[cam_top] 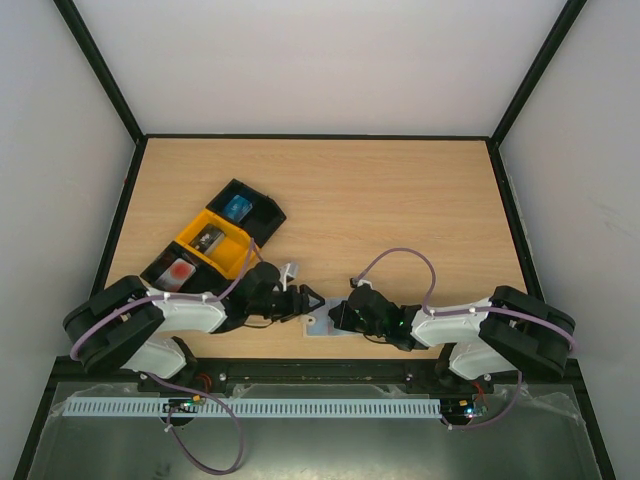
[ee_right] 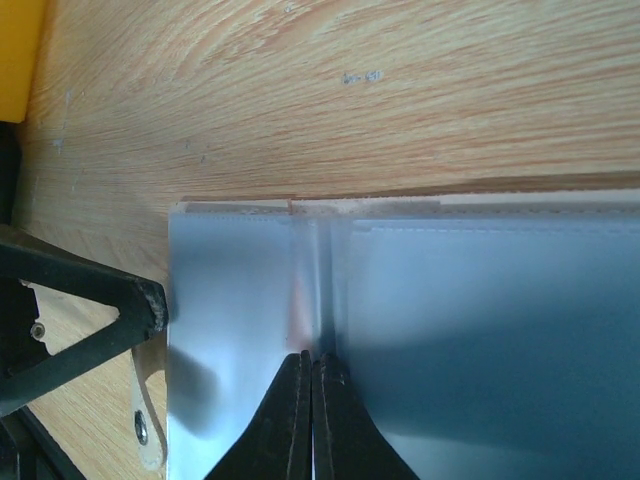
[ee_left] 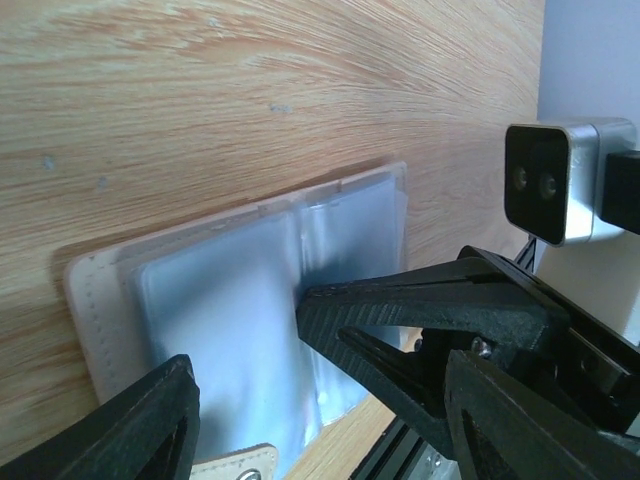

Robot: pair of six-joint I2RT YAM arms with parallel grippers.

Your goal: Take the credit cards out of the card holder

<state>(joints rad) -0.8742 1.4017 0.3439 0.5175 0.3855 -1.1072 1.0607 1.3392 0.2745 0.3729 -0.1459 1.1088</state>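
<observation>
The card holder [cam_top: 318,326] lies open near the table's front edge, showing pale blue sleeves [ee_right: 450,330] and a beige stitched border [ee_left: 85,310]. My right gripper [ee_right: 312,362] is shut, its tips pressed on the holder's centre fold; it also shows in the top view [cam_top: 337,314] and in the left wrist view [ee_left: 400,305]. My left gripper [ee_left: 320,400] is open and straddles the holder's near side, with one finger [ee_right: 110,315] at its left edge. No credit card shows clearly. Only a faint red tint [ee_right: 298,305] shows through the sleeve by the fold.
Black-and-yellow compartment trays [cam_top: 212,245] stand at the left, holding a bright blue item [cam_top: 237,207] and a red item [cam_top: 179,270]. The holder's tab with a snap [ee_right: 143,430] is at its left end. Dark frame walls border the table.
</observation>
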